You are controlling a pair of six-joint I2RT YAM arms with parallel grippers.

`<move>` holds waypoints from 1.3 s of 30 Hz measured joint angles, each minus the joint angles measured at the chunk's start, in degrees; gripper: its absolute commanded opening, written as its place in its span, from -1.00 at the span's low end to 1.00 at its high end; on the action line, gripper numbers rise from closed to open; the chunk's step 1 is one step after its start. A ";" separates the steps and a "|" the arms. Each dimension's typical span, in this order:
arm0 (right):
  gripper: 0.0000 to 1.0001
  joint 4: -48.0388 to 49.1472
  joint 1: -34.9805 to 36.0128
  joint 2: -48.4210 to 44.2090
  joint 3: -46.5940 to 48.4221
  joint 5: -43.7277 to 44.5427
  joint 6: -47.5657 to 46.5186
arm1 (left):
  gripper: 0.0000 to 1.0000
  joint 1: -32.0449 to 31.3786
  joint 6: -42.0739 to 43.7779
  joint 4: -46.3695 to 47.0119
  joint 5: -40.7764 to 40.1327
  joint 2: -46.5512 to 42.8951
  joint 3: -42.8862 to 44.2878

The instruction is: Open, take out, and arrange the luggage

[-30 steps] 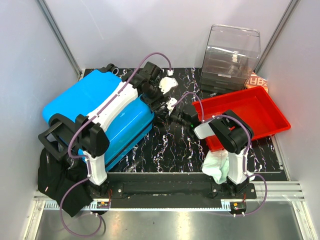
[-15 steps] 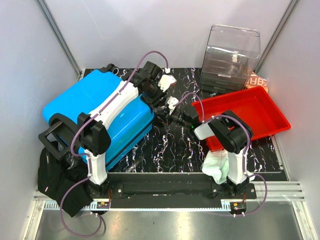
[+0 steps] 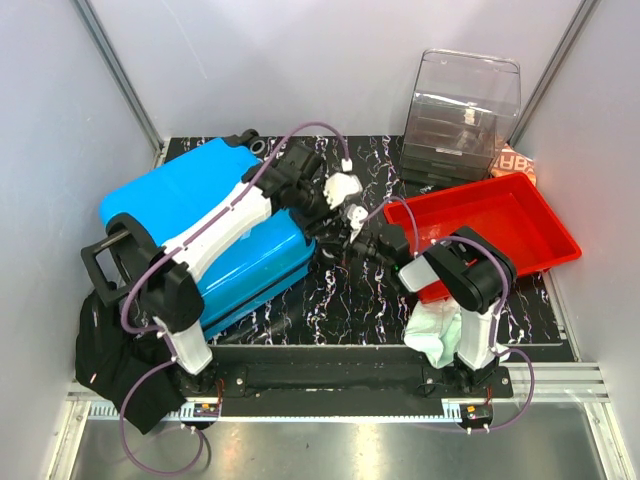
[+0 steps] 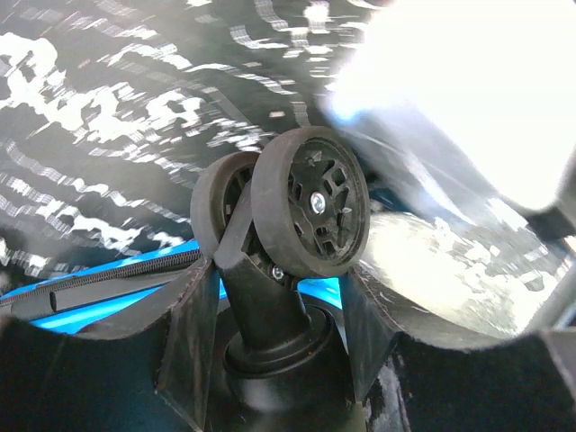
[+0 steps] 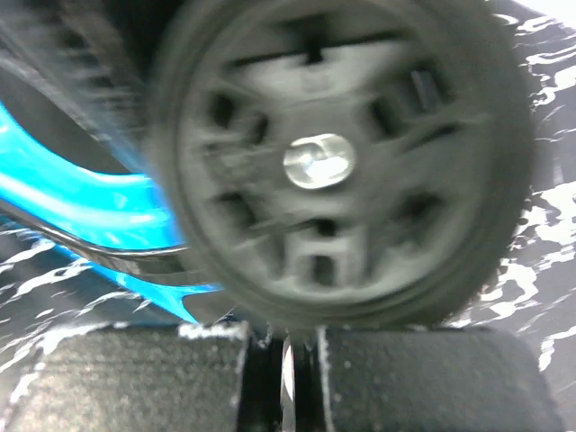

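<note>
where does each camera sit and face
top external: above, behind the arms, looking down on the bright blue hard-shell suitcase; both arms show
left wrist: on the left arm, facing a black spoked wheel between its own fingers
right wrist: on the right arm, facing a blurred grey wheel above its shut fingers
shared: both wrist views show a suitcase wheel and blue shell

Bright blue hard-shell luggage (image 3: 185,200) lies slantwise on the left, shut.
</note>
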 measured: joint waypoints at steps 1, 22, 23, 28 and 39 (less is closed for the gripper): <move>-1.00 0.17 0.00 -0.52 -0.87 -0.74 0.63 | -1.00 -0.59 0.90 0.15 0.72 -1.18 -1.40; -1.00 2.56 5.44 -8.94 -11.39 -1.60 5.14 | -1.00 -14.93 21.90 -18.03 0.81 -11.67 -7.80; -1.00 2.54 5.49 -8.87 -11.19 -0.87 5.20 | -1.00 -15.58 22.58 -18.88 1.09 -11.89 -7.72; -1.00 2.40 5.60 -7.93 -9.57 3.52 5.81 | -1.00 -19.32 26.99 -23.78 2.64 -14.95 -7.85; -1.00 -3.56 2.71 -5.35 -1.88 3.52 9.40 | -1.00 -19.96 30.91 -24.90 1.05 -21.00 -9.94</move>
